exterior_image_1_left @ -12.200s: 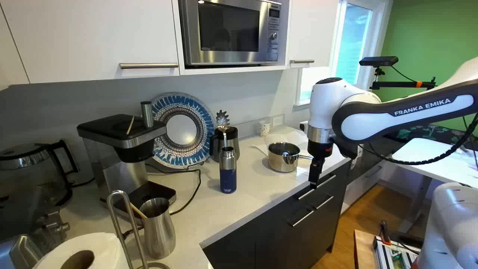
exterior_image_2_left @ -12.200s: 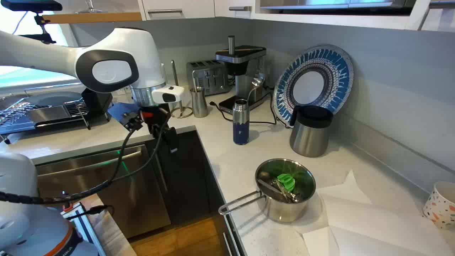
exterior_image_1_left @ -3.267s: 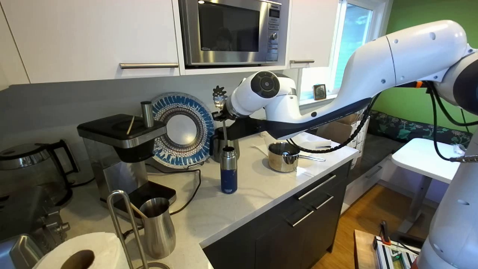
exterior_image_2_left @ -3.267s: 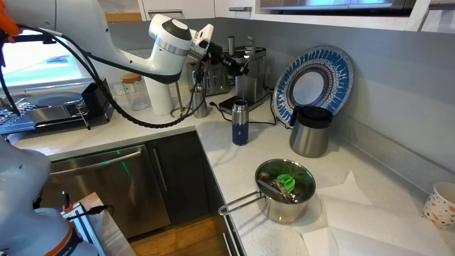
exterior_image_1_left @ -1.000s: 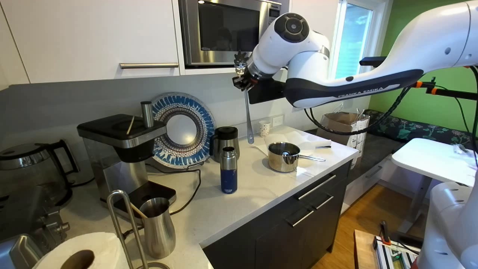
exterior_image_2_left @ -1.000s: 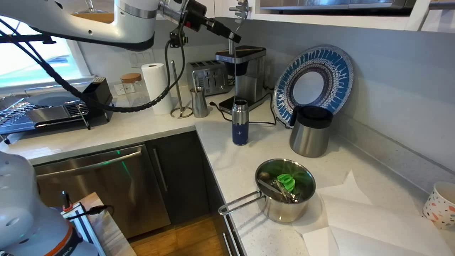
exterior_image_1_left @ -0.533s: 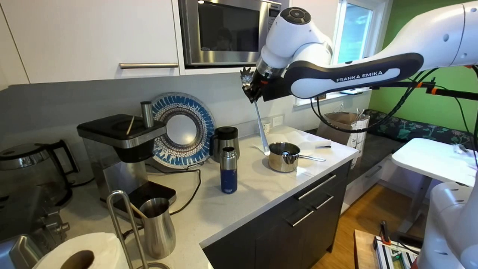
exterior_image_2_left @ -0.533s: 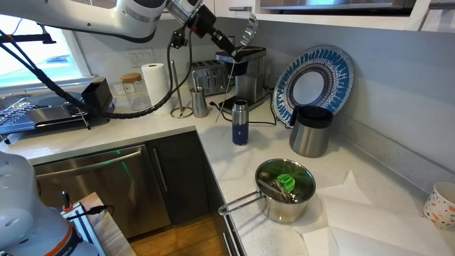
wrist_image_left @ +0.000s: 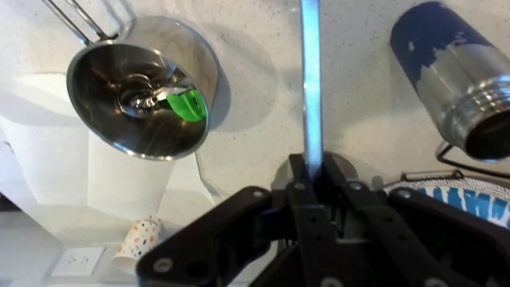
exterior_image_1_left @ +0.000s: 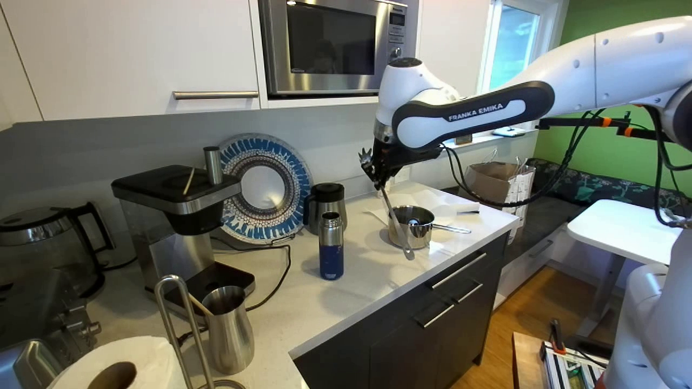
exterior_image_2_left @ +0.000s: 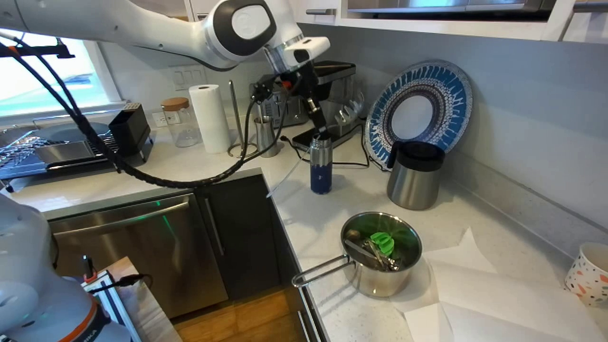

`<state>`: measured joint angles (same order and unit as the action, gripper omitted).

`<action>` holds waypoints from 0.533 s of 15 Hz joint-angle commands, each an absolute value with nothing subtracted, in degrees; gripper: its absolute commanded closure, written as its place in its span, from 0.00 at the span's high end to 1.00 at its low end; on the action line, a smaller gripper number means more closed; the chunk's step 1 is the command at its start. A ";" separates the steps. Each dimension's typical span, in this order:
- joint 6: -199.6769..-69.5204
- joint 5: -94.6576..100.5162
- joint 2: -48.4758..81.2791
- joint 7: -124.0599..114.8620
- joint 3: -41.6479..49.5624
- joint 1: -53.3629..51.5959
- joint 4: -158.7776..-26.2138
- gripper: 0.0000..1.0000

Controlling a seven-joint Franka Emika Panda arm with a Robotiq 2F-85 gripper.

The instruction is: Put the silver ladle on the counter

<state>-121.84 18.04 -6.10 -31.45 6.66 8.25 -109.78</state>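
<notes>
My gripper point(exterior_image_1_left: 380, 183) is shut on the thin handle of the silver ladle point(exterior_image_2_left: 350, 111), just below its shiny, pronged head. Above the counter point(exterior_image_2_left: 304, 213) the ladle leans at a slant, head up and handle end down. In an exterior view the lower handle point(exterior_image_1_left: 398, 226) crosses in front of the steel pot. The wrist view has the bright handle point(wrist_image_left: 312, 91) running away from between the fingertips, with the head out of sight. Whether the handle's end touches the counter, I cannot tell.
The blue bottle point(exterior_image_1_left: 331, 254) stands upright and open-mouthed near the gripper. A steel pot point(exterior_image_2_left: 380, 280) with utensils sits nearer the counter's end, its handle over the edge. A steel jug point(exterior_image_2_left: 413, 187) and a patterned plate point(exterior_image_1_left: 263, 189) stand behind. White paper point(exterior_image_2_left: 498, 304) lies beside the pot.
Earlier the ladle stood in the blue bottle, with my gripper away from it. Since then I have gripped it and lifted it out. Over the last second it has come down and tilted.
</notes>
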 commanded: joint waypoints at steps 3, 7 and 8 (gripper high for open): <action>-116.99 10.23 4.03 -30.60 9.87 10.73 -102.83 0.03; -119.60 12.66 1.66 -29.94 9.79 9.94 -106.13 0.13; -119.60 12.66 1.41 -29.95 9.64 9.86 -106.13 0.13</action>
<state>-119.77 12.72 1.34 -30.05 9.35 10.10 -106.31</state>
